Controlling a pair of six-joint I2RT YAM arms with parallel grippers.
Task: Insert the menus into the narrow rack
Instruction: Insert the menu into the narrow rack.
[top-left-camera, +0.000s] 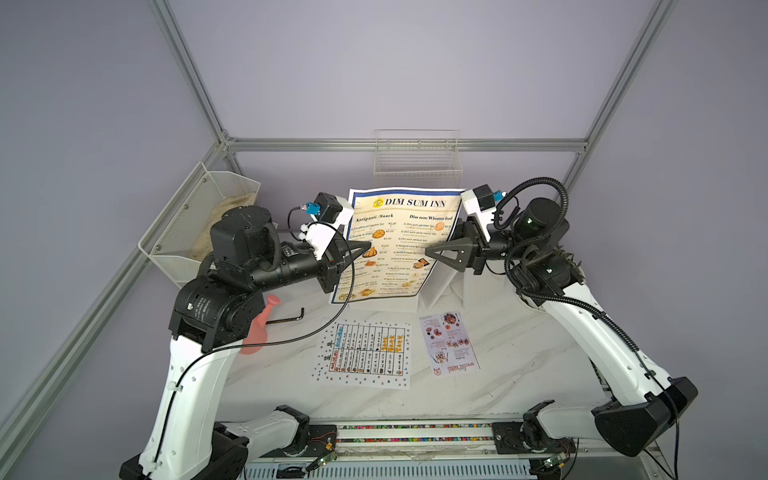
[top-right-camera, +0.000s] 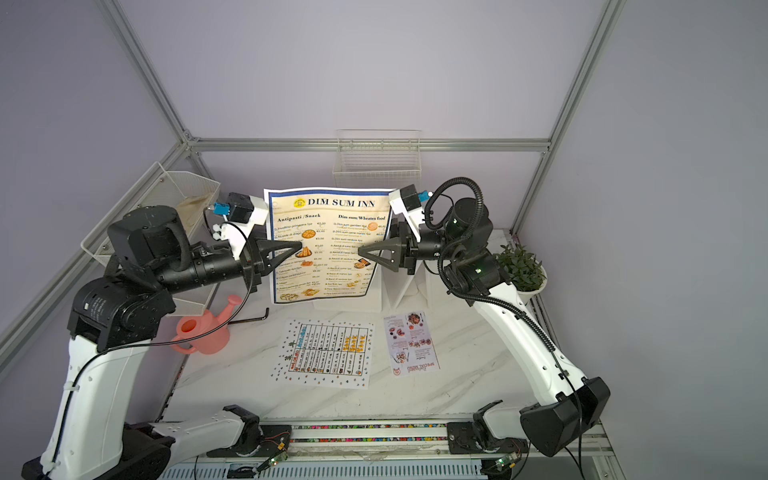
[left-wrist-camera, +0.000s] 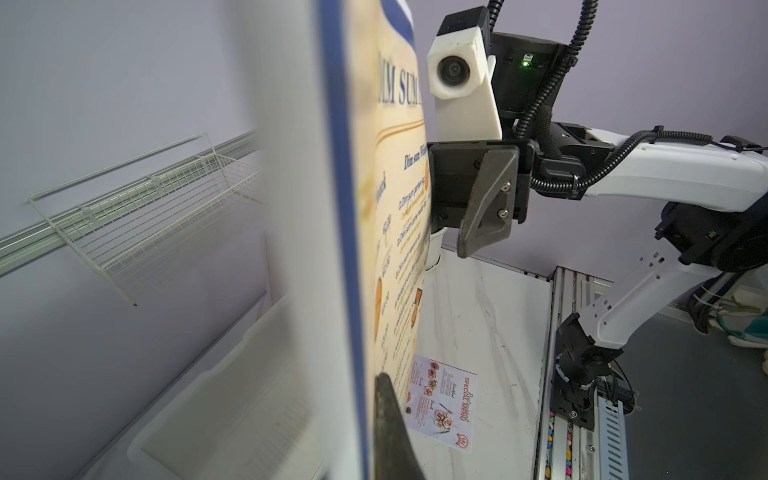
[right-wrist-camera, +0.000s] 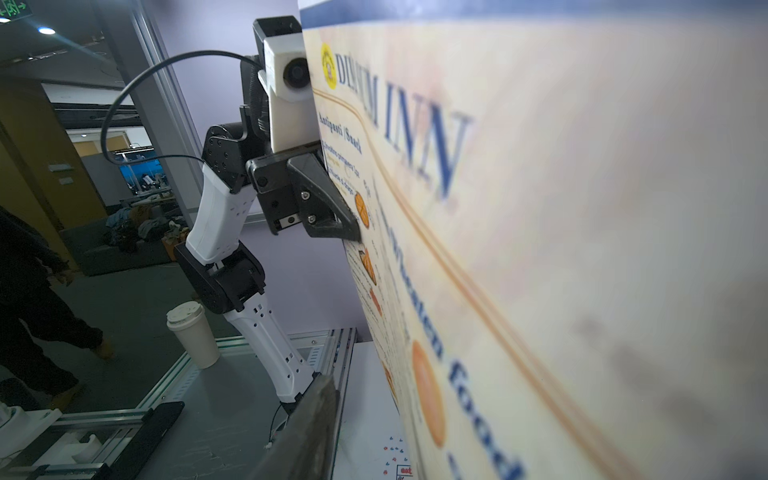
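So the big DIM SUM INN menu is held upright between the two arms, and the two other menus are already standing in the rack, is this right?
Not quite. The DIM SUM INN menu is held upright, but the grid menu and the small leaflet lie flat on the table, not in the rack, as both top views show.

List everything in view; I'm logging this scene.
DIM SUM INN menu: 1, cream, blue-bordered, upright between grippers
grid menu: 1, white, flat on table
SPECIAL MENU leaflet: 1, pale, beside it
rack: 1, white, behind upright menu
wire basket: 1, white, back wall
mesh basket: 1, white, left side
watering can: 1, pink, table's left
hex key: 1, black, beside can
plant: 1, green, far right
left gripper: 1, black, shut on menu's left edge
right gripper: 1, black, at its right edge
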